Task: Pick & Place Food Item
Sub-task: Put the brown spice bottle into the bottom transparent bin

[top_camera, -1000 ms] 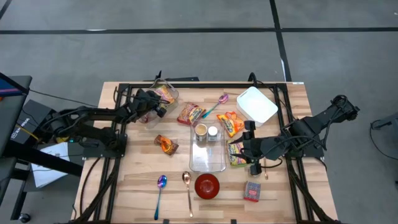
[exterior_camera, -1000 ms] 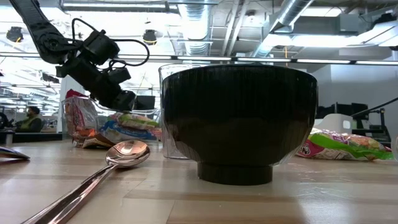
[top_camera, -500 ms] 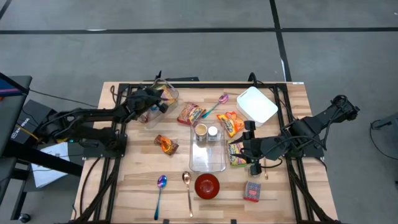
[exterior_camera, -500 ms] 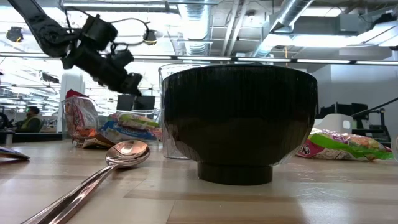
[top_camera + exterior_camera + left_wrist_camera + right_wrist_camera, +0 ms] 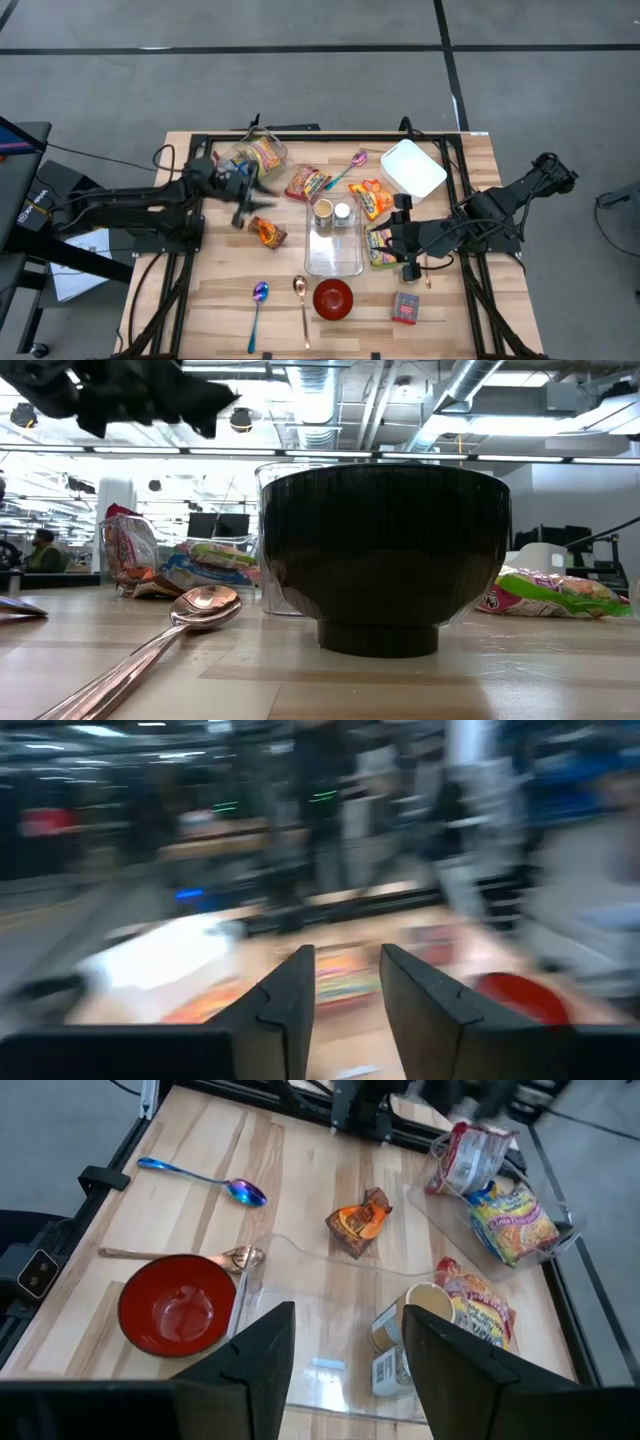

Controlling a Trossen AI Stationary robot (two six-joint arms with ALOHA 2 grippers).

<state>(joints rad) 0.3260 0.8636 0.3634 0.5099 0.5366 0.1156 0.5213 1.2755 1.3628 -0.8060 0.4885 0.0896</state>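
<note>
At the far left of the table stands a clear tub (image 5: 258,157) holding yellow and red food packets (image 5: 505,1208). My left gripper (image 5: 250,195) hangs blurred above the table just near of the tub, pointing level. Its fingers (image 5: 345,1000) are open with nothing between them. An orange packet (image 5: 267,232) lies on the wood close by. My right gripper (image 5: 392,240) waits open over a green and pink packet (image 5: 380,250), beside the clear tray (image 5: 335,255).
Two cans (image 5: 332,210) stand in the clear tray. A red bowl (image 5: 333,298), two spoons (image 5: 258,297) and a small red box (image 5: 405,308) lie near the front edge. A white container (image 5: 412,168) and more packets (image 5: 305,183) sit toward the far side.
My left gripper has pulled back out of the clear tub, rising and moving toward the table's near side. It has tipped from pointing down to pointing level. The packets stay in the tub.
</note>
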